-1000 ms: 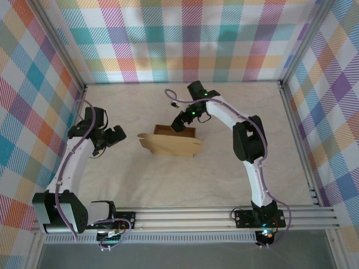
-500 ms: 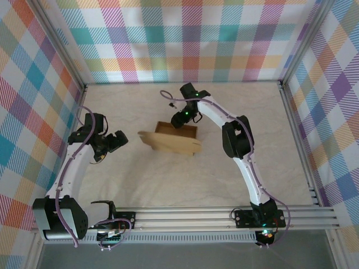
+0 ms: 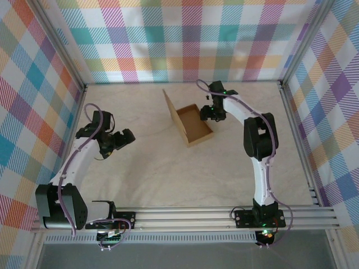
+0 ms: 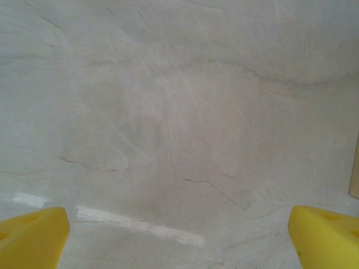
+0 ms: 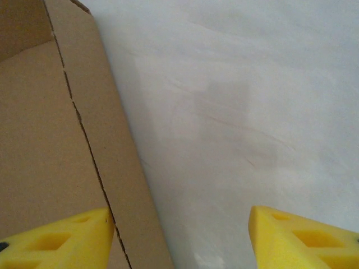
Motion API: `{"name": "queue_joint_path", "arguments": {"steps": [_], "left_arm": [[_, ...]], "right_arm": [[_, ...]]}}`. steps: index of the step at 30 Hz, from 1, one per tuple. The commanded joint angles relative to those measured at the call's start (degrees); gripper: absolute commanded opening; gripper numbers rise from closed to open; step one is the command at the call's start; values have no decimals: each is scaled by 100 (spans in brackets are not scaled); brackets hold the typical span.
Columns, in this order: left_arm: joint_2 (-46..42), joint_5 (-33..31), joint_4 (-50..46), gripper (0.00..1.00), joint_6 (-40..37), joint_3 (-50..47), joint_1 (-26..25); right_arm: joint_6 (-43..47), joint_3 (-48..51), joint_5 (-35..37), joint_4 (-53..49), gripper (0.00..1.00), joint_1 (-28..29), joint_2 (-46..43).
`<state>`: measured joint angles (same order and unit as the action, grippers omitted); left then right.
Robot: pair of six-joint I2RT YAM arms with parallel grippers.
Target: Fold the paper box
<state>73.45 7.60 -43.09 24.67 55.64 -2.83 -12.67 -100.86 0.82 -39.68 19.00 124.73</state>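
Note:
The paper box (image 3: 193, 126) is a shallow brown cardboard tray in the middle of the table, turned at an angle, with its lid flap (image 3: 173, 109) standing up on the left side. My right gripper (image 3: 207, 114) is open at the box's far right corner. In the right wrist view its left yellow fingertip (image 5: 56, 241) is over the cardboard (image 5: 50, 140), its right fingertip (image 5: 305, 238) is over bare table, and the box's edge runs between them. My left gripper (image 3: 123, 138) hangs open over the table well left of the box, with nothing between its fingertips (image 4: 33, 238).
The pale marbled tabletop (image 3: 168, 174) is fenced by plaid walls and metal posts. A rail (image 3: 185, 216) runs along the near edge by the arm bases. A sliver of cardboard (image 4: 355, 168) shows at the right edge of the left wrist view.
The box has slid right and turned, and its lid now stands on the left instead of the near side. My right gripper swung from the box's far edge to its right corner. The left gripper edged right.

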Motion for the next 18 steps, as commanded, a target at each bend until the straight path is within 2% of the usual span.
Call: {"name": "queue_joint_path", "arguments": {"steps": [1,5,9,15,18], "left_arm": [[217,79,274,100,116,38,-247],[424,83,661,100,221,35,-555],[381,-307,982,100,369,-49,-819],[-314,-1139,1429,100,770,-530,-851],[-592,-1566,1225,100,1135,-616,-838]], "right_arm": [[-675,699,-27,395,66,40,-703],[-553,1724,-482,1263,69,-1,-1522],[-860,2380,-685,1874,69,-265,-2048],[-753,2545,-672,1608,59,-573,-1802],[-724,2601,-786,1574,55,-568,-1669]]}}
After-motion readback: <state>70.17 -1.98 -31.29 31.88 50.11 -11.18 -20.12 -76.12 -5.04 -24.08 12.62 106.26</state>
